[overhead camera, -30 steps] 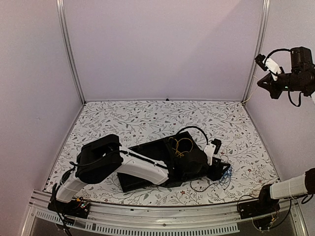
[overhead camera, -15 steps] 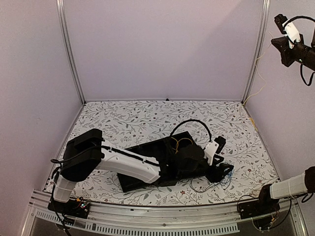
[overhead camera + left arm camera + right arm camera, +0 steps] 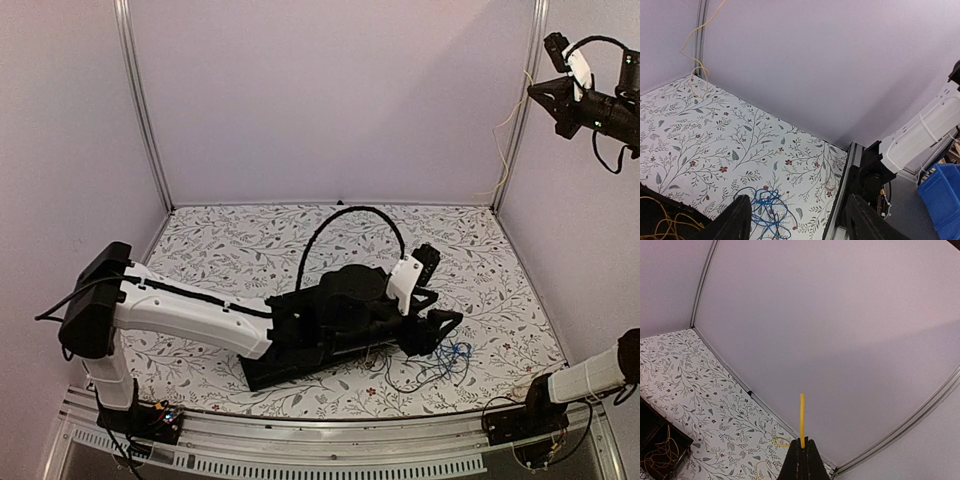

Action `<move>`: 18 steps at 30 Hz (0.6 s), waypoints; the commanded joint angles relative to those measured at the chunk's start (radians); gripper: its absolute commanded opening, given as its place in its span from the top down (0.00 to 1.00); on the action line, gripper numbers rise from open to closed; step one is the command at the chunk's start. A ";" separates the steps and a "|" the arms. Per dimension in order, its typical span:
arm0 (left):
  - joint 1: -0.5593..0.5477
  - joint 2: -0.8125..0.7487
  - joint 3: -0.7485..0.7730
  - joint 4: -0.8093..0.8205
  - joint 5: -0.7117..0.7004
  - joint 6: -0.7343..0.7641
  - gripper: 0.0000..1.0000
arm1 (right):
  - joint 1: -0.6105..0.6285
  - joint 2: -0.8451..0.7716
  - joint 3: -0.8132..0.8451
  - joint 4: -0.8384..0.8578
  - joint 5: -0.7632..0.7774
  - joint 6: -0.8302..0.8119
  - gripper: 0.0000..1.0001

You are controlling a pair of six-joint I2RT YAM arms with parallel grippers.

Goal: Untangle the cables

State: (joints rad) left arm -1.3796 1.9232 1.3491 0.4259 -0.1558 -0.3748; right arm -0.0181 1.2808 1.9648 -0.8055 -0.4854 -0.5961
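A blue cable tangle (image 3: 455,352) (image 3: 765,207) lies on the flowered table by the tray's right end, with a thin black cable (image 3: 402,384) trailing near it. My left gripper (image 3: 441,325) (image 3: 797,222) hovers well above and left of the blue tangle, open, with nothing between its fingers (image 3: 735,222). High at the right wall, my right gripper (image 3: 534,92) (image 3: 801,442) is shut on a yellow cable (image 3: 802,422). That cable hangs down the corner post (image 3: 500,130) (image 3: 692,40) and ends in a loop on the table (image 3: 781,441). More yellow cables (image 3: 660,225) (image 3: 660,455) lie in the tray.
A black tray (image 3: 270,368) sits under the outstretched left arm. The right arm's base (image 3: 875,175) stands at the table's near right edge, beyond it a blue bin (image 3: 942,200). Walls and metal corner posts (image 3: 520,110) close in the table.
The left arm rose, and its jaws spread wider above the blue tangle. The right gripper rose along the right wall, drawing the yellow cable up with it.
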 commanded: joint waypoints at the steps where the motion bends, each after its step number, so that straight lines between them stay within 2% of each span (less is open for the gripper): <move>1: 0.017 -0.116 -0.078 -0.067 -0.063 -0.011 0.34 | 0.095 0.022 -0.030 -0.045 -0.131 0.022 1.00; 4: 0.037 -0.190 -0.136 -0.120 -0.092 -0.028 0.34 | 0.164 0.027 -0.074 -0.030 -0.158 0.033 1.00; 8: 0.060 -0.283 -0.226 -0.194 -0.196 -0.056 0.33 | 0.238 0.043 -0.092 -0.007 -0.184 0.055 1.00; 13: 0.086 -0.389 -0.309 -0.345 -0.351 -0.135 0.33 | 0.299 0.086 -0.102 0.014 -0.251 0.095 1.00; 18: 0.103 -0.509 -0.433 -0.415 -0.455 -0.197 0.31 | 0.346 0.120 -0.140 0.047 -0.279 0.121 1.00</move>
State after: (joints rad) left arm -1.2991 1.5059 1.0000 0.1127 -0.4824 -0.5014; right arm 0.2962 1.3762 1.8561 -0.7986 -0.7166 -0.5159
